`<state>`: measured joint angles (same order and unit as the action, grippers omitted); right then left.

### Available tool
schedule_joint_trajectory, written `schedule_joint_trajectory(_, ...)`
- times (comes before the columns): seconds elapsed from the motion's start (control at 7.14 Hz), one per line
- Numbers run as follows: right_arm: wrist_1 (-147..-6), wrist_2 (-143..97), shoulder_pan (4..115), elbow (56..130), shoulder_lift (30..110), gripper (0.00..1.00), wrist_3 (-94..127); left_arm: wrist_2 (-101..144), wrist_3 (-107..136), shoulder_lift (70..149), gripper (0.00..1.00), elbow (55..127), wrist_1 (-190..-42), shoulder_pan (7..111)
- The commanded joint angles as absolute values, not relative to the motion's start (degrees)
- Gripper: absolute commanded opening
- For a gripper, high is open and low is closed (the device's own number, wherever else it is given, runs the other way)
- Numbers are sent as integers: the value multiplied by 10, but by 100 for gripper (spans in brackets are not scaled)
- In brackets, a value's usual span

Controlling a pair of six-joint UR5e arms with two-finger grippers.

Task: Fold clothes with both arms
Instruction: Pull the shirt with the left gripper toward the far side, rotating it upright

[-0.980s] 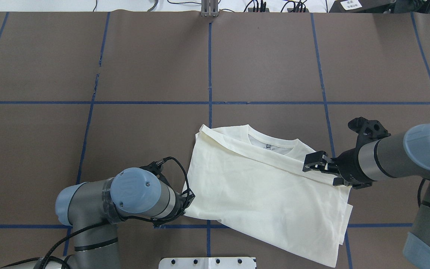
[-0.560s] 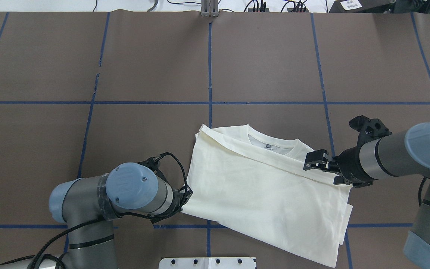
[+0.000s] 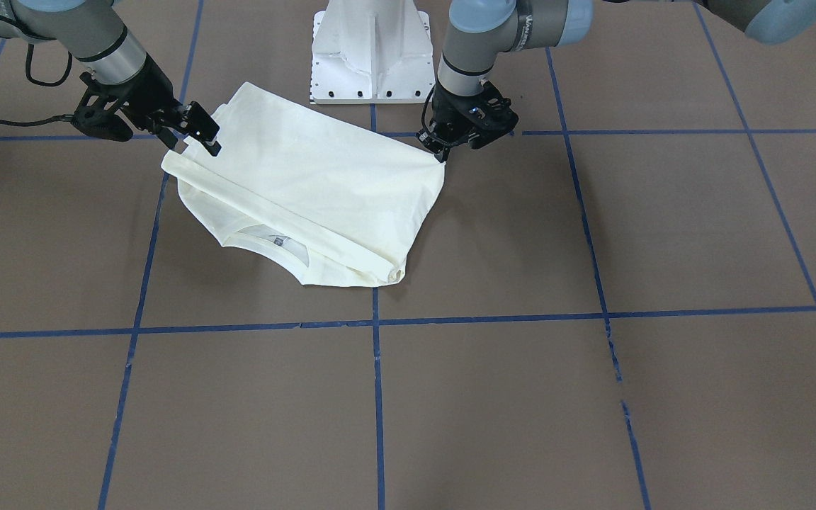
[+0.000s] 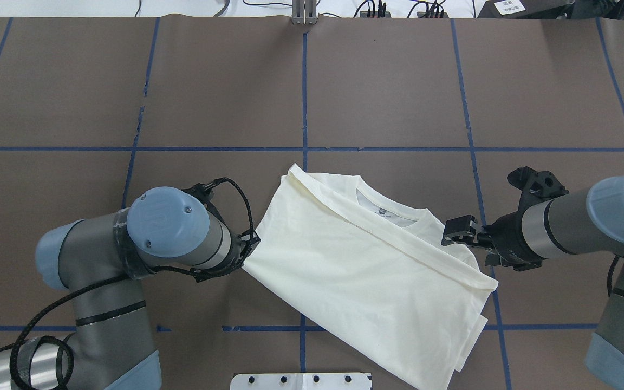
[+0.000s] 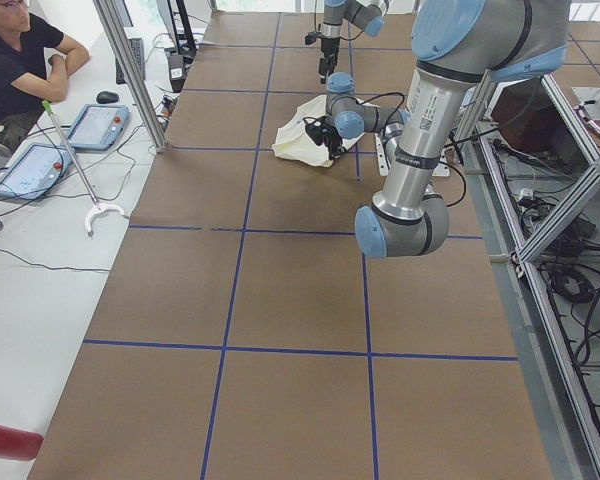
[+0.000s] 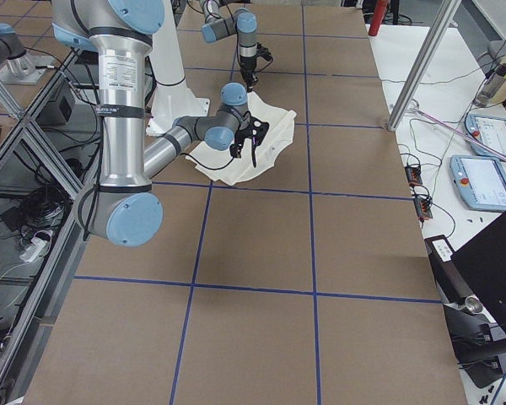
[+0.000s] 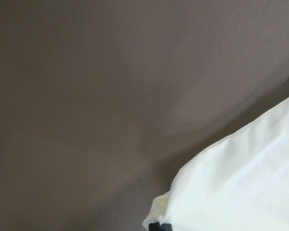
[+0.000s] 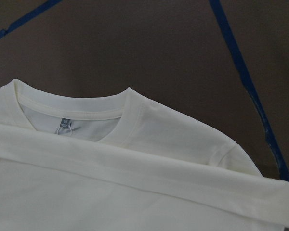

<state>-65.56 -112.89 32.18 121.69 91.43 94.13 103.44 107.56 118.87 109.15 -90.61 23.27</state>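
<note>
The cream shirt (image 4: pixel 366 276) lies folded on the brown table, plain side up, its ribbed neckline (image 8: pixel 86 108) showing at the far edge. My left gripper (image 3: pixel 442 154) is shut on the shirt's near-left corner, and in the overhead view that gripper (image 4: pixel 248 254) sits half hidden under its wrist. My right gripper (image 4: pixel 453 233) hovers just over the shirt's right shoulder, open, with nothing between its fingers (image 3: pixel 199 122). A long folded band (image 8: pixel 149 168) crosses the shirt (image 8: pixel 86 207) below the collar. The print is hidden.
The white pedestal base (image 3: pixel 372 49) stands at the robot's edge of the table, close behind the shirt (image 3: pixel 309 184). Blue tape lines (image 4: pixel 305 108) grid the table. A seated person (image 5: pixel 20 60) and tablets (image 5: pixel 95 125) are at the side bench.
My left gripper has moved left and away from the robot, dragging the shirt's corner with it. The shirt has shifted and swung left. The right gripper has barely moved.
</note>
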Motion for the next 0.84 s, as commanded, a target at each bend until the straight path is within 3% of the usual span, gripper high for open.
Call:
schedule_joint_trajectory(0.0, -656, -1129, 333, 1216, 914, 100, 941, 1006, 1010, 1209, 0, 1026, -940, 287)
schedule_joint_trajectory(0.42, -657, -1128, 344, 1212, 914, 100, 942, 1005, 947, 1289, 0, 836, -1065, 365)
schedule_joint_trajectory(0.7, -657, -1128, 352, 1205, 913, 100, 942, 1005, 891, 1339, 0, 769, -1098, 395)
